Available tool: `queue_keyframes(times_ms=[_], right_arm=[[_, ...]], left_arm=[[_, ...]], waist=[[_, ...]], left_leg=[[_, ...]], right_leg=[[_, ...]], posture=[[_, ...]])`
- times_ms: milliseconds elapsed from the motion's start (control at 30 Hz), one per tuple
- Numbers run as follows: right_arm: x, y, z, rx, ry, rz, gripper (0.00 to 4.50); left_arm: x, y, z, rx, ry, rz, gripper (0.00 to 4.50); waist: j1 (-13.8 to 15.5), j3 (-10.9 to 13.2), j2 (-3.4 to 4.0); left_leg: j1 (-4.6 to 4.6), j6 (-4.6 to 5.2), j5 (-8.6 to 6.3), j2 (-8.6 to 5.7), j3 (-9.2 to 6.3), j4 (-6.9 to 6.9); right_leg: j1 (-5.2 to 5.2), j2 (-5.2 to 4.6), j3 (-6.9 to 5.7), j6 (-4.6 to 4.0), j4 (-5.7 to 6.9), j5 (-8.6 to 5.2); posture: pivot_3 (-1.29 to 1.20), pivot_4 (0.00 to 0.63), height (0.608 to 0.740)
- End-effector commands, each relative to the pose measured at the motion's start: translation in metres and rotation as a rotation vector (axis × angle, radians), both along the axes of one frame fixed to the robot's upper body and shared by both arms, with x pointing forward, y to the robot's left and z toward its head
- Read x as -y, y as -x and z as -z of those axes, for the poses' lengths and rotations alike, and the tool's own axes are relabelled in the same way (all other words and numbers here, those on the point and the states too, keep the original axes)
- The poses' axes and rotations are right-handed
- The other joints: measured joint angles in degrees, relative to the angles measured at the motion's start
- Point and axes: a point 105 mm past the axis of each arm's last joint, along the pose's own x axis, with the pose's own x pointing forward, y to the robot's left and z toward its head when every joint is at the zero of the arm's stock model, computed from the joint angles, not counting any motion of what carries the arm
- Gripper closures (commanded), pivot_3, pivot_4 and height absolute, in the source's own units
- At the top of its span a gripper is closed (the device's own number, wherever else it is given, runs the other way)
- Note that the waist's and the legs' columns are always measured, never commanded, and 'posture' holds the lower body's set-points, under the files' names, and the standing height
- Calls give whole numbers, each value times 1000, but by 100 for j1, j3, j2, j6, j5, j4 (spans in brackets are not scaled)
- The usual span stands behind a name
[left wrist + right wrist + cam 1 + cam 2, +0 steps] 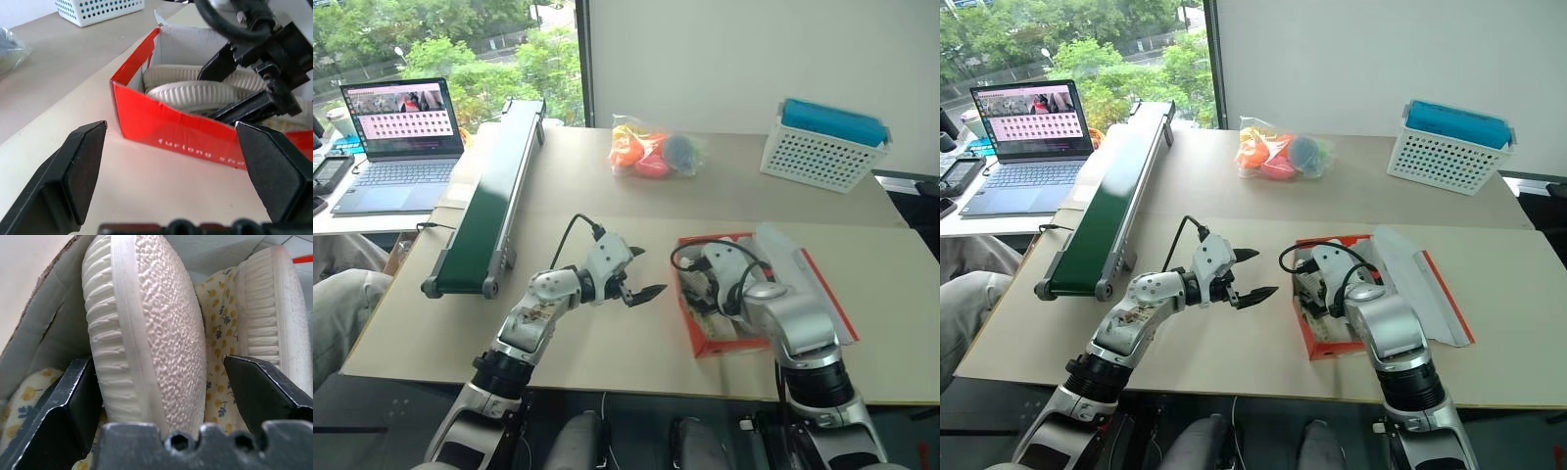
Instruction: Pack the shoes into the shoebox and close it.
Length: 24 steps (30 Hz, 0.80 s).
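Tabletop (pixel 607 362): cream shoes (pixel 195 90), red shoebox (pixel 161 129)

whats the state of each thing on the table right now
shoebox: open, lid folded back flat on the table
shoes: both inside the box, on their sides
left tool: open, empty, apart from the box
right tool: open, one finger on each side of a shoe's sole
laptop: open, screen on
white basket: upright, blue top on
plastic bag: lying full of colourful things
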Motion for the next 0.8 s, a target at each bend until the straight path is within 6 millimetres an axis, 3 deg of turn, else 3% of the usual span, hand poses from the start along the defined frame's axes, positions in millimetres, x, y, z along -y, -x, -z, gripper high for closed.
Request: queue_keyframes(times_ms=[33, 367, 500, 800], right_arm=[[19, -5, -28, 69, 8, 60, 40], [22, -9, -74, 144, -17, 64, 40], [16, -6, -75, 130, -54, 43, 40], [26, -7, -76, 133, -104, 91, 40]], left_arm=[[4, 0, -16, 67, 14, 27, 0], [7, 2, -20, 75, 30, 53, 0], [9, 4, -21, 72, 36, 70, 0], [11, 5, -20, 67, 35, 75, 0]], waist=[[6, 18, -1], [-58, 68, -4], [-66, 70, -4], [-69, 71, -5]], left_leg=[[-10, 3, 2, -1, 0, 1], [-59, 4, 33, -5, 4, 1], [-59, 8, 34, -5, 3, 1], [-59, 2, 39, -8, 4, 2]], right_leg=[[-7, 0, -1, 1, 0, 1], [-60, 6, 1, -16, 22, 15], [-59, 6, 0, -16, 23, 15], [-60, 6, 2, -17, 33, 16]], posture=[[0, 150, 699], [0, 150, 699], [0, 150, 699], [0, 150, 699]])
